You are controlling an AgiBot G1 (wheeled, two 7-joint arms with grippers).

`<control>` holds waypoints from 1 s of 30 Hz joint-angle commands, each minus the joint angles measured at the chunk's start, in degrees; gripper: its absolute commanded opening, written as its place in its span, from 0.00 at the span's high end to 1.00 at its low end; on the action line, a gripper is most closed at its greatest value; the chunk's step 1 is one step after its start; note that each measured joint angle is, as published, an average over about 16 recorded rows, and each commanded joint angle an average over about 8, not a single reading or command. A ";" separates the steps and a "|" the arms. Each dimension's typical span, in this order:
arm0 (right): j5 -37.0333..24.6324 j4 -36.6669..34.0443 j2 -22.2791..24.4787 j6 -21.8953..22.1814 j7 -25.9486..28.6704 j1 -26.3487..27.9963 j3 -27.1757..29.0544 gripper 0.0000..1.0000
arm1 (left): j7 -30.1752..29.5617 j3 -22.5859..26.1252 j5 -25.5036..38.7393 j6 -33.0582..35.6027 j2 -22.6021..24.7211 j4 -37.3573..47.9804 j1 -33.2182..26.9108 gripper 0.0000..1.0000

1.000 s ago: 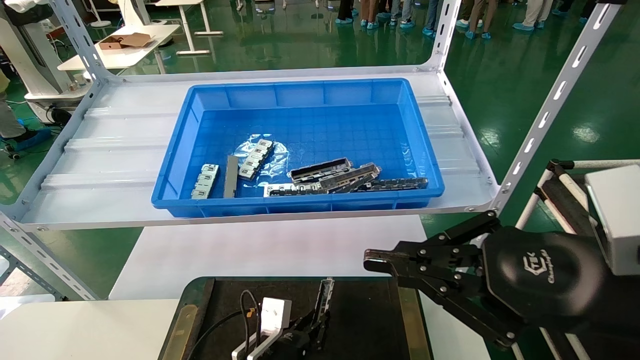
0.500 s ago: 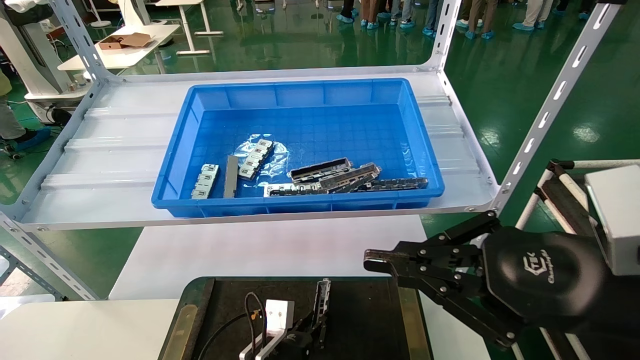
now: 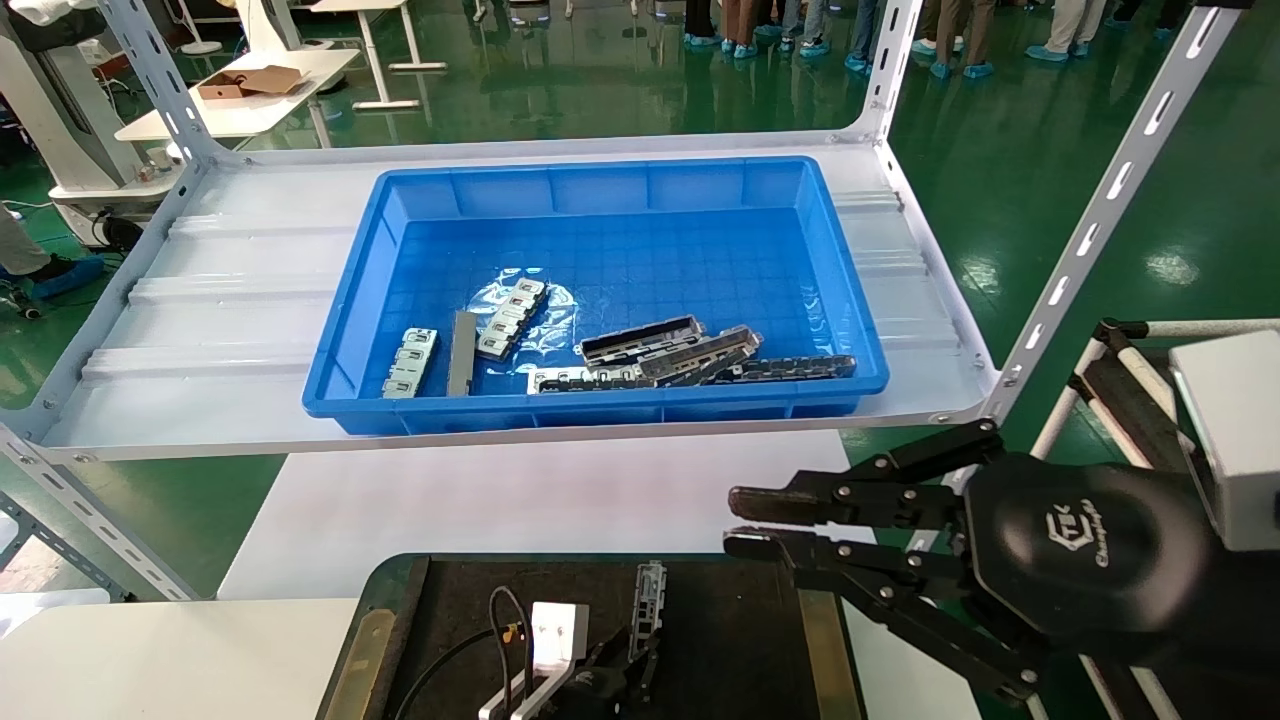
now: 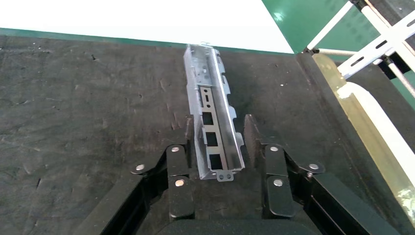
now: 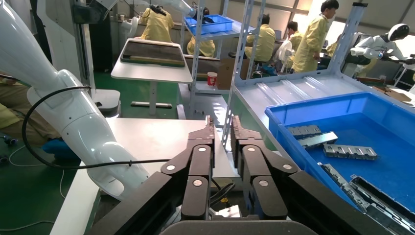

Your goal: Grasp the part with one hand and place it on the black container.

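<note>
The part (image 3: 650,595), a narrow silvery channel strip with slotted sides, lies flat on the black container (image 3: 735,640) near its far edge. In the left wrist view the part (image 4: 213,112) rests on the matt floor of the container (image 4: 88,98). My left gripper (image 4: 219,128) straddles its near end, open, with a dark gap between the strip and the fingers (image 4: 252,134). From the head view this left gripper (image 3: 625,660) sits low at the bottom edge. My right gripper (image 3: 742,522) hovers off the container's right side, fingers slightly parted and empty, as also seen from its own wrist (image 5: 221,128).
A blue bin (image 3: 600,190) on the white shelf (image 3: 230,300) holds more metal strips (image 3: 690,355) and short segmented blocks (image 3: 410,362). A white tabletop (image 3: 500,490) lies between shelf and container. Slotted shelf posts (image 3: 1090,230) stand at the right.
The part, tilted up in the left gripper a second ago, now lies flat with the fingers spread off it. The right gripper's fingers, together before, have parted a little.
</note>
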 commanded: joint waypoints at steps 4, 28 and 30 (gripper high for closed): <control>0.00 0.00 0.00 0.00 0.00 0.00 0.00 0.00 | 0.25 0.52 -0.91 -0.25 -0.14 -0.64 -0.34 0.00; 0.01 0.00 0.00 0.00 -0.01 0.00 -0.01 0.00 | 3.16 1.73 0.41 4.27 -6.25 -7.79 -3.58 0.00; 0.01 0.00 0.01 0.01 -0.01 0.00 -0.01 0.00 | 3.27 1.51 0.96 5.87 -7.26 -8.79 -3.90 0.00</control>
